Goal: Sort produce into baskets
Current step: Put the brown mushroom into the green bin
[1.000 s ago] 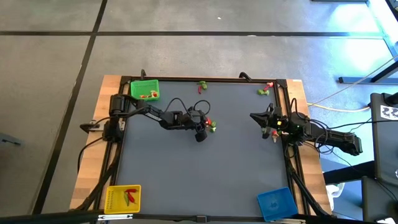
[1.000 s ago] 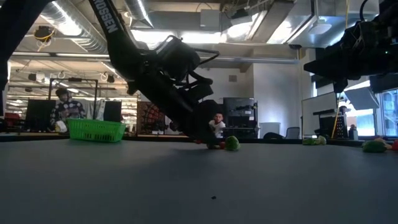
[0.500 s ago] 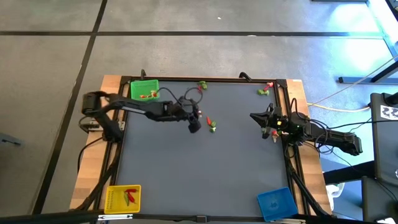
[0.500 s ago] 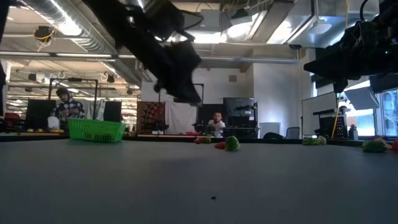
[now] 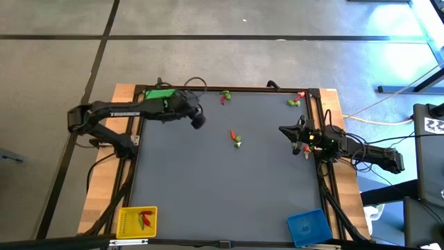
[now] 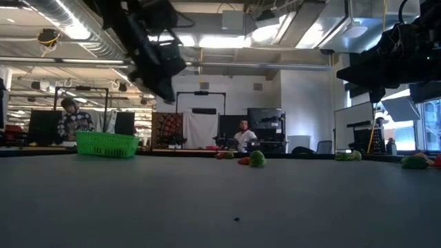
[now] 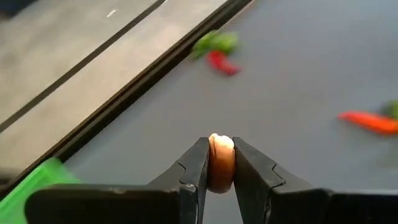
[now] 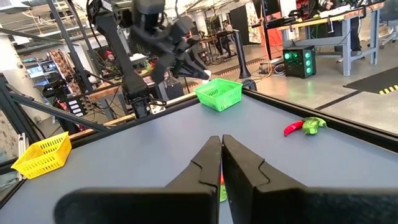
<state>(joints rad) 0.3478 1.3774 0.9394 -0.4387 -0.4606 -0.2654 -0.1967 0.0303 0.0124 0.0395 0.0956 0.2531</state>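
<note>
My left gripper [image 5: 198,121] hangs above the table just right of the bright green basket [image 5: 161,96], shut on a small pale orange produce piece [image 7: 221,160]. The right wrist view shows the same gripper [image 8: 200,71] raised beside the green basket [image 8: 219,93]. Loose on the mat lie a red and a green piece [image 5: 236,138] near the middle and a red-and-green pair [image 5: 225,97] at the far edge. More pieces [image 5: 295,101] lie in the far right corner. My right gripper [image 5: 284,130] waits shut at the table's right side. My left gripper pinches the pale orange piece by its two sides [image 7: 220,169] between the two fingertips [image 7: 200,163]. The fingers slant down from the table's left side. The piece's rounded top stands a little past the fingertips, and the piece is lifted clear of the mat.
The yellow basket [image 5: 137,221], with red and green pieces in it, stands at the near left corner, the blue basket [image 5: 307,226] at the near right. A black frame rail [image 5: 229,88] borders the mat. People and desks show in the room beyond the far edge.
My left gripper has risen from the mat beside the red and green pieces and swung toward the table's far left, toward the green basket, carrying the pale orange piece. The red and green pieces stay on the mat.
</note>
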